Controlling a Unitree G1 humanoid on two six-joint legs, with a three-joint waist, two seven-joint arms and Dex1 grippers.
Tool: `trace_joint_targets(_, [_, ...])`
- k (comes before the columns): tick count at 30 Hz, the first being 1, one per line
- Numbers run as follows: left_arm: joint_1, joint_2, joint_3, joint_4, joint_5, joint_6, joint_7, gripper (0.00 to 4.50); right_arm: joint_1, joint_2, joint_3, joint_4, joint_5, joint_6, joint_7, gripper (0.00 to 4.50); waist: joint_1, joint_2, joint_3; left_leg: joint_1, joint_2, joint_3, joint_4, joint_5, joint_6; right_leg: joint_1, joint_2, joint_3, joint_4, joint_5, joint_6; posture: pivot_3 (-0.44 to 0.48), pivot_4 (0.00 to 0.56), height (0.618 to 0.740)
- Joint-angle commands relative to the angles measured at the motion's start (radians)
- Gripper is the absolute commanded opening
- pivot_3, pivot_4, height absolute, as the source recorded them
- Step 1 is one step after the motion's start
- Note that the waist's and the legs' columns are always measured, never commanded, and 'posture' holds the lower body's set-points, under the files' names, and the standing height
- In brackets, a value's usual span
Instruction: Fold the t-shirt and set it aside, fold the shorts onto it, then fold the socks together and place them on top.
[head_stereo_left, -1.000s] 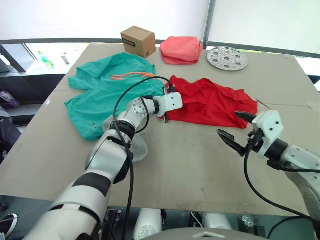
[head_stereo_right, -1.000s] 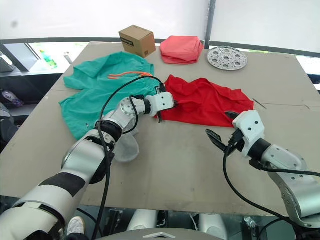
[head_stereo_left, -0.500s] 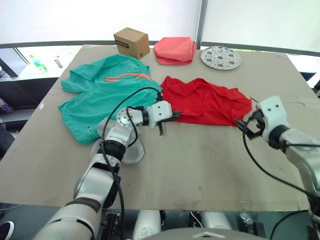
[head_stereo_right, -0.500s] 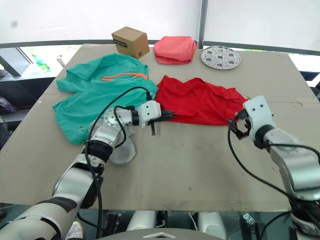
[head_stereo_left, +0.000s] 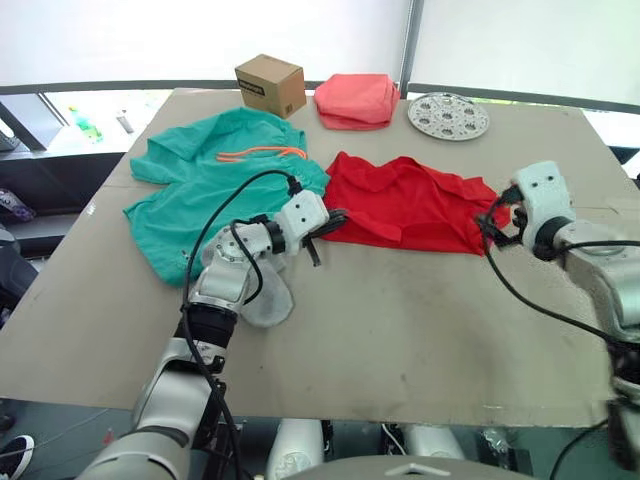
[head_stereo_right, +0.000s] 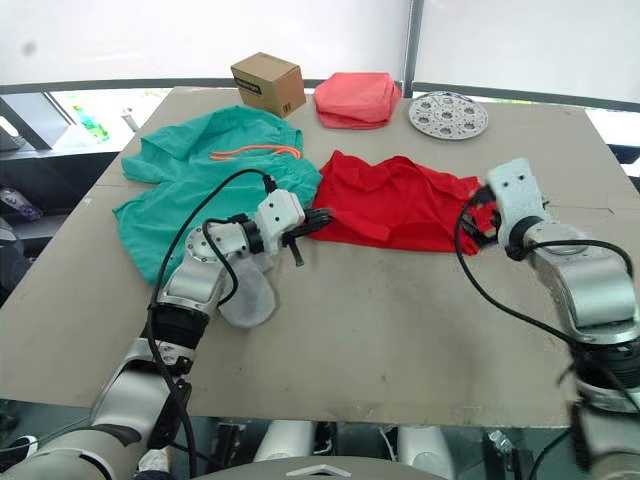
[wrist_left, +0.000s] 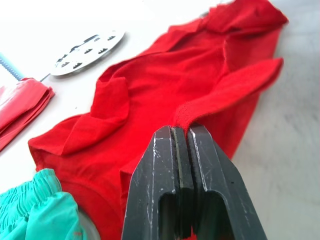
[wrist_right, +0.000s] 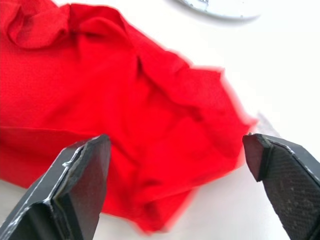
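One t-shirt (head_stereo_left: 415, 205) lies crumpled near the middle of the table (head_stereo_left: 400, 330); one pair of shorts (head_stereo_left: 210, 185) is spread towards the left edge. The left gripper (wrist_left: 182, 137) is clamped on the t-shirt's hem. The right gripper (wrist_right: 175, 165), fingers spread wide, hovers at the garment's right end. At the far edge: one cardboard box (head_stereo_left: 270, 83), one folded pink cloth (head_stereo_left: 357, 100), one perforated disc (head_stereo_left: 449, 115).

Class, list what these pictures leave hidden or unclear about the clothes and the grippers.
- Socks: head views, partly under the left arm; whether there are two cannot be told.
- Shorts: left wrist view, cut off by the edge.
- Right gripper: right wrist view, open over the t-shirt; contact with the cloth is unclear.
- Left gripper: how much hem it pinches is hidden by its fingers.
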Motion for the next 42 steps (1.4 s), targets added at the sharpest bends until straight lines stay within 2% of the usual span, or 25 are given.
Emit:
trace_joint_targets(1, [-0.008,0.003,0.008,-0.056,-0.013,0.008,0.015,0.05,-0.053,-0.181,0.173,0.034,-0.152,-0.224,0.187,4.5,-0.002,0.003,0.001,0.0,0.0,0.001,0.0,-0.001,0.002,-0.001,0.0,0.001,0.0,0.0,0.0,0.0,0.15,0.74])
trace_joint_targets(4, [-0.018,0.007,0.007,-0.049,-0.008,0.004,0.02,0.05,-0.13,-0.228,0.284,0.144,-0.257,-0.356,0.278,4.5,-0.01,0.003,0.001,0.001,0.001,0.001,0.0,-0.001,0.002,-0.001,0.001,0.001,0.0,0.0,0.0,0.0,0.15,0.74])
trace_joint_targets(8, [-0.02,0.006,0.01,-0.074,-0.007,0.015,0.039,0.05,-0.23,-0.208,0.417,0.34,-0.435,-0.544,0.352,4.5,-0.007,0.003,0.001,0.001,0.001,0.002,0.0,0.001,-0.001,-0.001,0.002,0.002,0.0,0.0,0.0,0.0,0.15,0.74])
trace_joint_targets(14, [-0.01,0.022,0.017,-0.104,-0.009,0.029,0.055,0.05,-0.287,-0.158,0.468,0.478,-0.578,-0.648,0.406,4.5,0.002,0.003,0.001,0.001,0.001,0.003,0.0,0.001,-0.002,-0.001,0.001,0.002,0.0,0.0,0.001,0.0,0.15,0.74])
trace_joint_targets(18, [0.0,0.031,0.02,-0.12,-0.011,0.036,0.066,0.05,-0.302,-0.116,0.455,0.539,-0.627,-0.682,0.409,4.5,0.001,0.003,0.001,0.001,0.001,0.003,0.001,0.001,-0.002,-0.001,0.001,0.001,0.0,0.0,0.001,0.0,0.15,0.74])
trace_joint_targets(19, [0.002,0.032,0.019,-0.122,-0.011,0.038,0.069,0.0,-0.304,-0.108,0.449,0.55,-0.636,-0.687,0.408,3.97,0.001,0.003,0.001,0.001,0.001,0.003,0.001,0.001,-0.002,-0.001,0.001,0.001,0.0,0.0,0.001,0.0,0.15,0.74])
trace_joint_targets(20, [0.006,0.034,0.018,-0.126,-0.011,0.038,0.071,0.0,-0.302,-0.106,0.445,0.553,-0.641,-0.689,0.422,3.72,0.0,0.003,0.001,0.001,0.001,0.003,0.001,0.001,-0.002,-0.001,0.001,0.001,0.0,0.0,0.001,0.0,0.15,0.74])
trace_joint_targets(24, [0.015,0.037,0.016,-0.134,-0.009,0.038,0.078,0.0,-0.293,-0.095,0.424,0.546,-0.653,-0.697,0.439,1.9,0.001,0.003,0.001,0.001,0.001,0.004,0.001,0.001,-0.002,-0.001,0.001,0.001,0.001,0.0,0.001,0.0,0.15,0.74])
trace_joint_targets(26, [0.02,0.038,0.016,-0.137,-0.009,0.037,0.08,0.0,-0.287,-0.091,0.415,0.535,-0.663,-0.703,0.439,1.25,0.001,0.003,0.001,0.001,0.001,0.004,0.001,0.001,-0.002,-0.001,0.001,0.001,0.0,0.0,0.001,0.0,0.15,0.74])
trace_joint_targets(28, [0.024,0.039,0.015,-0.136,-0.008,0.035,0.08,0.0,-0.274,-0.09,0.399,0.519,-0.668,-0.702,0.441,0.24,0.001,0.003,0.001,0.001,0.001,0.004,0.001,0.001,-0.002,-0.001,0.001,0.001,0.0,0.0,0.001,0.0,0.15,0.74])
trace_joint_targets(29, [0.025,0.039,0.015,-0.136,-0.008,0.035,0.08,0.0,-0.268,-0.09,0.391,0.512,-0.67,-0.701,0.441,0.11,0.001,0.003,0.001,0.001,0.001,0.004,0.001,0.001,-0.002,-0.001,0.001,0.001,0.0,0.0,0.001,0.0,0.15,0.74])
trace_joint_targets(36, [0.057,0.046,0.045,-0.175,-0.106,0.067,0.019,0.0,-0.092,-0.161,0.194,0.284,-0.622,-0.533,0.468,0.11,0.005,0.003,0.001,0.0,0.001,0.003,0.001,0.001,-0.002,-0.001,-0.002,0.001,0.0,0.0,0.001,0.0,0.15,0.74])
trace_joint_targets(42, [0.108,0.104,0.061,-0.226,-0.184,0.116,-0.082,0.0,0.086,-0.155,-0.05,-0.056,-0.502,-0.146,0.571,0.11,0.0,0.003,0.001,0.001,0.001,0.002,0.001,0.001,-0.002,-0.001,-0.004,0.0,0.001,0.0,0.001,0.0,0.15,0.74])
